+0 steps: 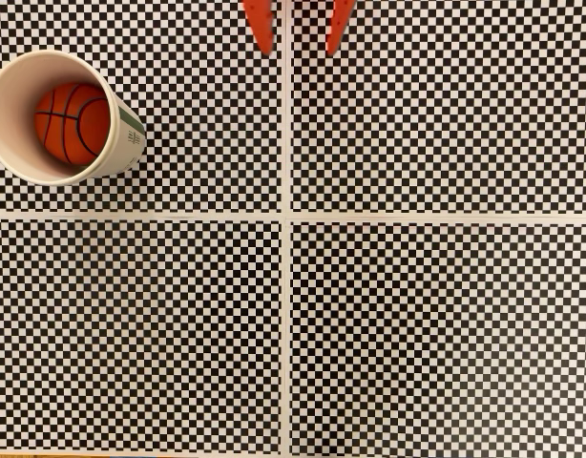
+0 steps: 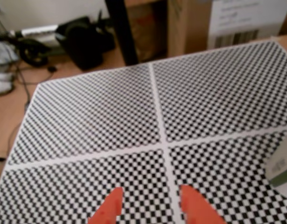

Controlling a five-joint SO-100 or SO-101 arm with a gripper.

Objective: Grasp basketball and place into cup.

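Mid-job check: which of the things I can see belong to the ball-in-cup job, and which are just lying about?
Job:
- basketball, already inside the cup
- cup, fixed view's upper left; edge also in wrist view
- hand, open and empty

Lying about:
- checkered mat
- black bag, cables and cardboard box beyond the mat, wrist view

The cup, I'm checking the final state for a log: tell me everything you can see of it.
The cup is white paper with a wide round rim, a cream inside and a small green printed band on its side. It stands upright on the checkerboard mat, in the upper left of the fixed view. The basketball lies inside it. The hand is far off, touching nothing.
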